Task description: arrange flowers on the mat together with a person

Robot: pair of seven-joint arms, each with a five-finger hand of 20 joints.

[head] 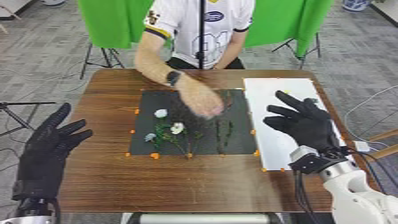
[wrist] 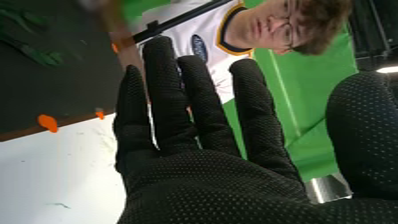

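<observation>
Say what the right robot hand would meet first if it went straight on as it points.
The right robot hand would probably meet the person across the table, beyond the white sheet, though its height is hard to judge.

Floor (head: 49,75) was gray, plank-patterned. Green cloth (head: 284,27) hung behind the brown wooden table (head: 111,175). Black stand (head: 31,103) stood at left. Blue-and-white pot (head: 356,4) sat far right. Right wrist view had a bright light (wrist: 387,69).
</observation>
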